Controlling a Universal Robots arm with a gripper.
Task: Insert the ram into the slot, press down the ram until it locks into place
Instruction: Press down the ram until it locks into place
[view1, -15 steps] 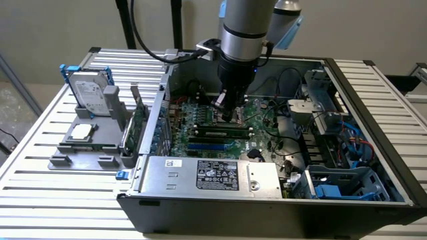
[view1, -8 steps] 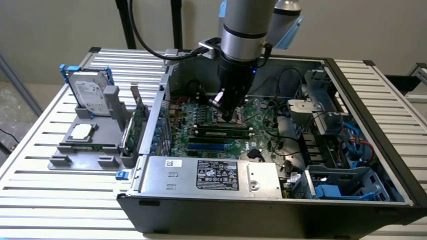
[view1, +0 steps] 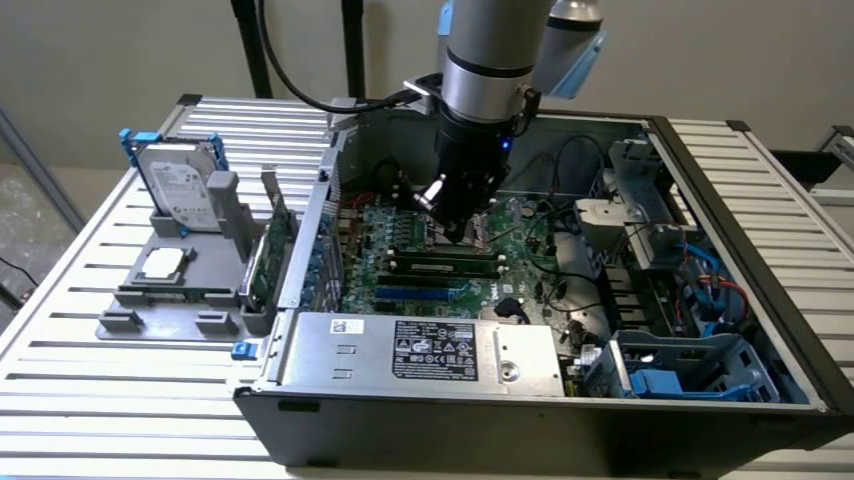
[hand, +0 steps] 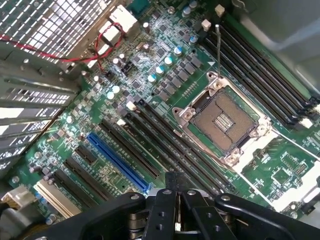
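One arm reaches straight down, gripper (hand: 176, 192) closed above motherboard (hand: 165, 90).

We count one open computer case (view1: 747, 330) on the table. Inside lies one green motherboard (hand: 150, 95) with one empty processor socket (hand: 225, 120) and one blue slot (hand: 117, 160). One ram stick (view1: 447, 267) sits seated in the case. Beside the case, on the exterior view's left, stand one hard drive (view1: 180, 190) and one gray holder (view1: 174, 300). One gripper (hand: 176, 200) hangs over the board.
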